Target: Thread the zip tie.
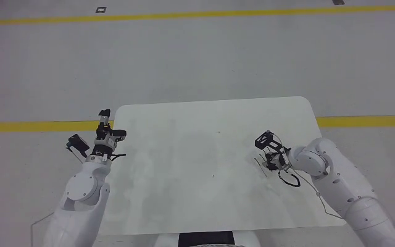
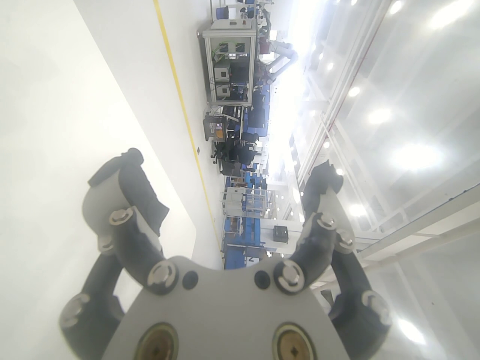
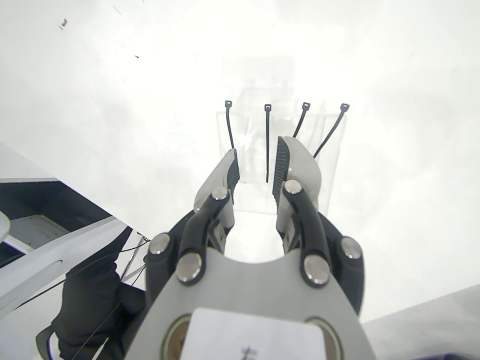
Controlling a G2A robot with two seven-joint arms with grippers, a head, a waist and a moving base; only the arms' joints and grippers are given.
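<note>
Several black zip ties stand upright, heads up, in a clear plastic holder [image 3: 331, 174] on the white table [image 1: 203, 154]. My right gripper [image 3: 258, 162] is open just above the holder, its fingers on either side of the second zip tie [image 3: 267, 140] without touching it. Another tie [image 3: 228, 125] rises beside one finger, and two more [image 3: 330, 129] lean off past the other finger. From above, the right gripper [image 1: 270, 151] is near the table's right side. My left gripper [image 1: 110, 127] hangs open at the table's left edge, with nothing between its fingers [image 2: 127, 185].
The tabletop's left edge [image 2: 123, 106] runs under the left gripper, with grey floor and a yellow line [image 1: 197, 13] beyond. A thin cable [image 1: 290, 180] loops beside the right wrist. Small dark specks [image 3: 63, 23] lie on the table past the holder.
</note>
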